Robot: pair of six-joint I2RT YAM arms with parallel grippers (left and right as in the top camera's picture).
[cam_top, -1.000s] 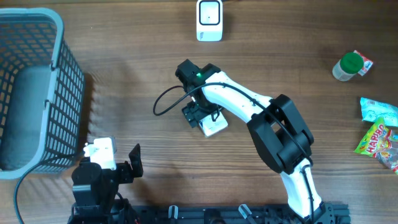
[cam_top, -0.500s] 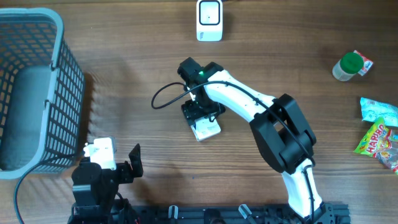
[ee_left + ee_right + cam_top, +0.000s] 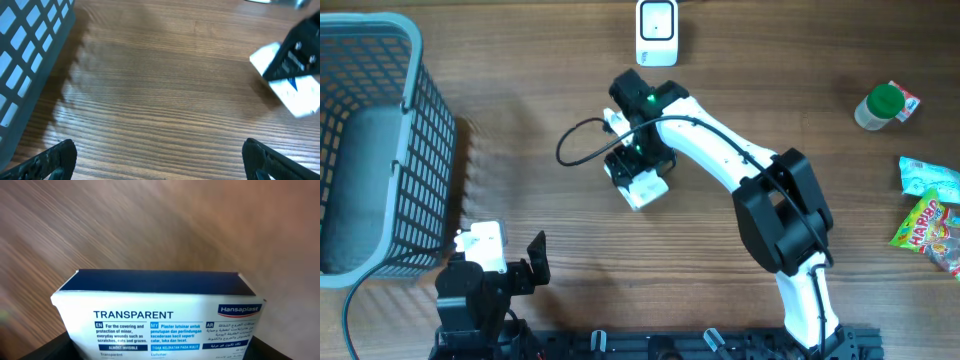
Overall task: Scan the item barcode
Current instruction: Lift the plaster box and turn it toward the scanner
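The right tool (image 3: 638, 170) is clamped on the plaster box (image 3: 646, 188), a white carton with a dark top panel. From the right wrist view the box fills the lower half of the frame. "TRANSPARENT" and the Hansaplast name are readable on its face, and a dark finger shows at each bottom corner. The box sits around the middle of the bench (image 3: 520, 120), tilted, on the near side of the scanner (image 3: 657, 32) and a little to its left, apart from it. I cannot tell whether its lower edge touches the wood. No barcode shows on the faces I can see. A black cable (image 3: 578, 158) loops out to the left of the right arm's wrist.

The left tool (image 3: 160, 162) is down at the near left, its fingers (image 3: 52, 159) standing wide apart with only bare wood between them. From that wrist view the box is off to the far right, with the right tool dark over it.

A grey basket (image 3: 432, 130) stands at the far left. At the far right edge are a green-capped bottle (image 3: 880, 105) and, nearer, some sweet packets (image 3: 930, 222).
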